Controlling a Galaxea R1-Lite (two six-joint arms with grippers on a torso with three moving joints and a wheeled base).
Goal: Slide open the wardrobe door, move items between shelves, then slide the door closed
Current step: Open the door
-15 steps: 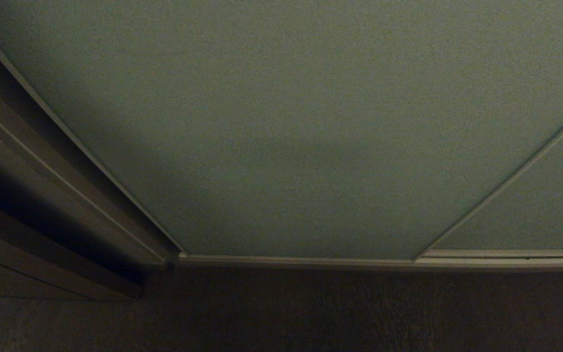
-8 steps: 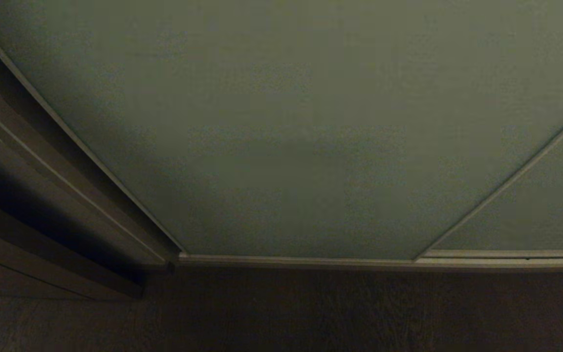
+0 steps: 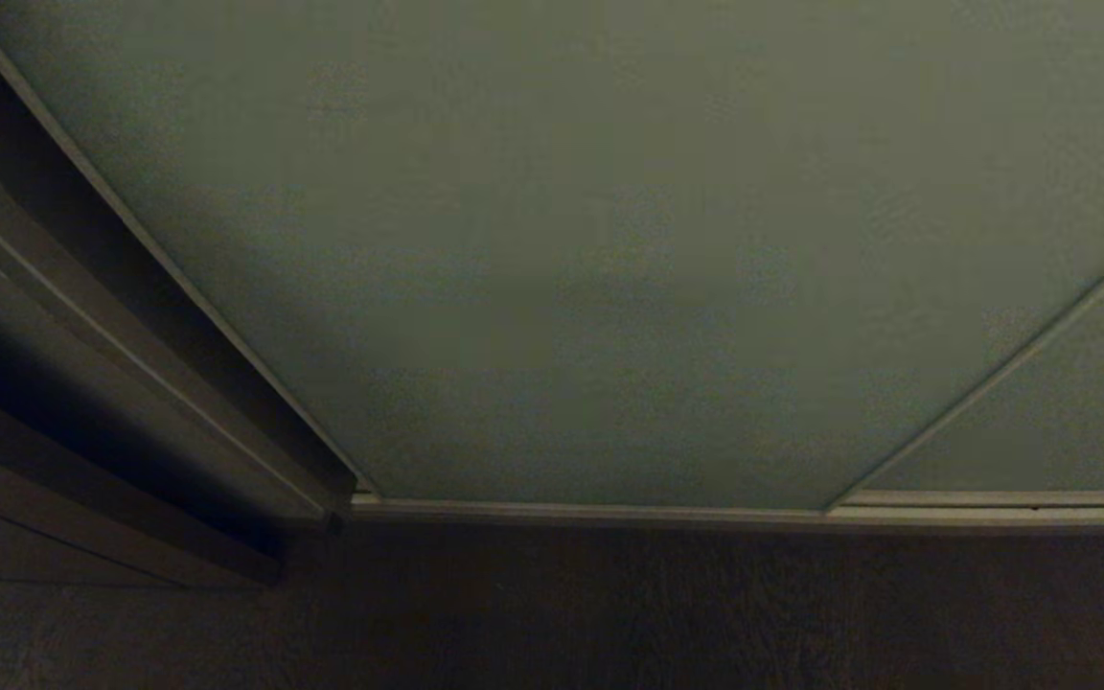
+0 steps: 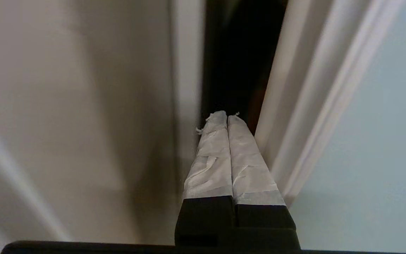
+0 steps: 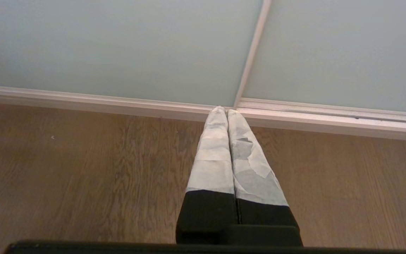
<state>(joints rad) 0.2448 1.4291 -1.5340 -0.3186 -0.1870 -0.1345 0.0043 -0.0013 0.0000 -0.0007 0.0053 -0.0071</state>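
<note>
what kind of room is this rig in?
Likely a bedroom or hallway of a home, facing a built-in wardrobe: a pale grey-green sliding wardrobe door in a slim frame, running on a floor track, with a wood-grain floor below.

Three cameras, all close to the wardrobe front

Head camera looks down at the sliding door (image 3: 571, 249) and floor (image 3: 609, 613), dark door frame (image 3: 82, 383) at 9 o'clock. Left wrist camera faces the door's edge gap very near; right wrist camera shares the door's bottom rail (image 5: 118, 102) and floor.
</note>
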